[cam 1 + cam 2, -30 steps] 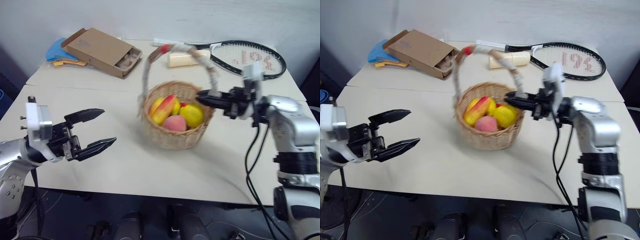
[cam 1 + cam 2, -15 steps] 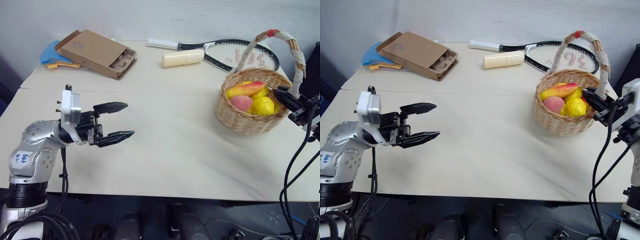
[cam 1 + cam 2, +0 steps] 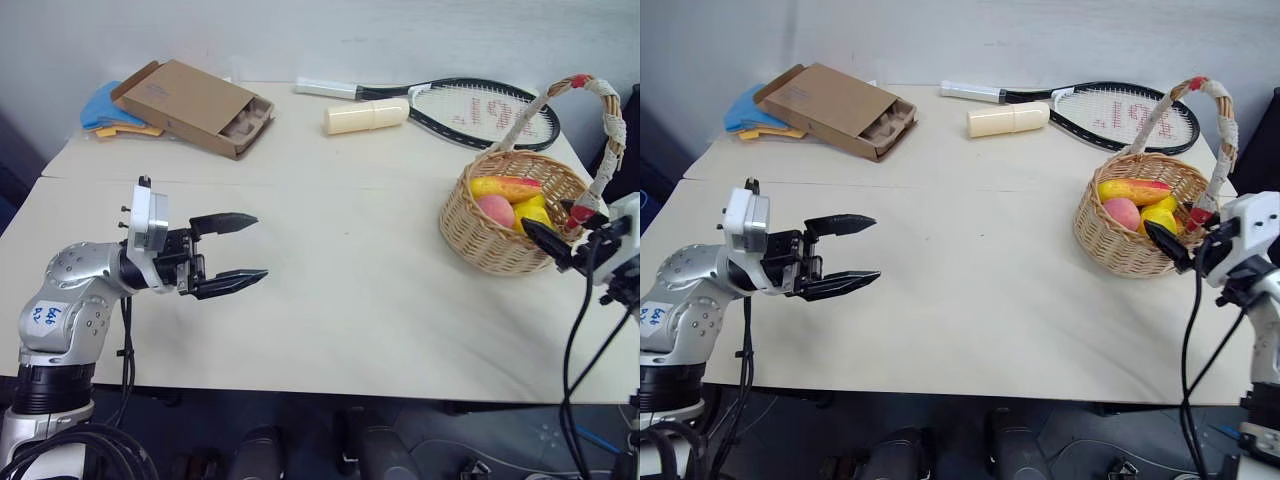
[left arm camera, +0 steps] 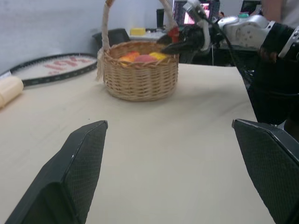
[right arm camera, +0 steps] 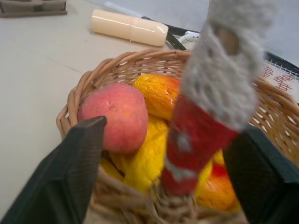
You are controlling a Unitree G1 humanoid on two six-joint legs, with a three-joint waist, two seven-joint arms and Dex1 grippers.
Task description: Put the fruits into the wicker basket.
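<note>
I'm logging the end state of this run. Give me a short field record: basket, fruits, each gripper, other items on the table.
basket: wicker basket upright at the table's right end, its handle base between the right jaws
fruits: peach, mango and lemon all inside the basket
loose fruit on table: none seen
left gripper: jaws open, empty, over bare table
right gripper: jaws open, straddling the handle
other items: cardboard box, tennis racket, cream cylinder
</note>
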